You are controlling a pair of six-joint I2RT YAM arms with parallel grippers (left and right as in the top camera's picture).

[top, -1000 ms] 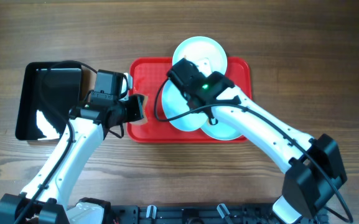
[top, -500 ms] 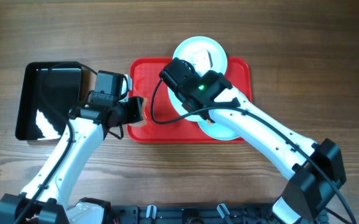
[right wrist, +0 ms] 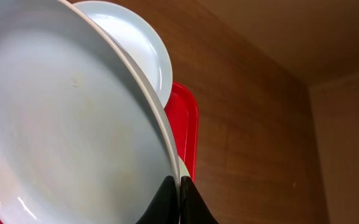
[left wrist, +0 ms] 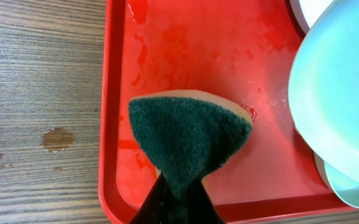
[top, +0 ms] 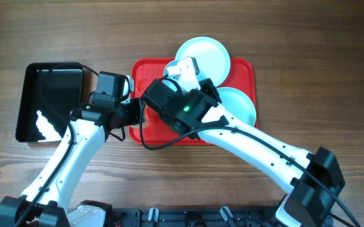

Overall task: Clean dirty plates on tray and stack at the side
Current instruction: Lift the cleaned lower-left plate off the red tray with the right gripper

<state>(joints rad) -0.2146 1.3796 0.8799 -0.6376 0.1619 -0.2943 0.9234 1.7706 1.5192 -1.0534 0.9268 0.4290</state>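
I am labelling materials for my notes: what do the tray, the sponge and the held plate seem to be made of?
The tray looks like plastic: glossy red, with a moulded rounded rim. The sponge: a dark green fibrous scouring layer on tan foam. The plate: smooth, glossy and pale; ceramic or melamine, I cannot tell which.

Even, bright light; white glare on the black tray [top: 52,88]; right-wrist view dimmer, near plate [right wrist: 61,137] soft.

Right arm [top: 251,139] reaches across the red tray [top: 151,75]; one plate [top: 202,53] pokes over the far rim, a second plate [top: 241,104] lies at the right end, black tray [top: 49,101] off left.
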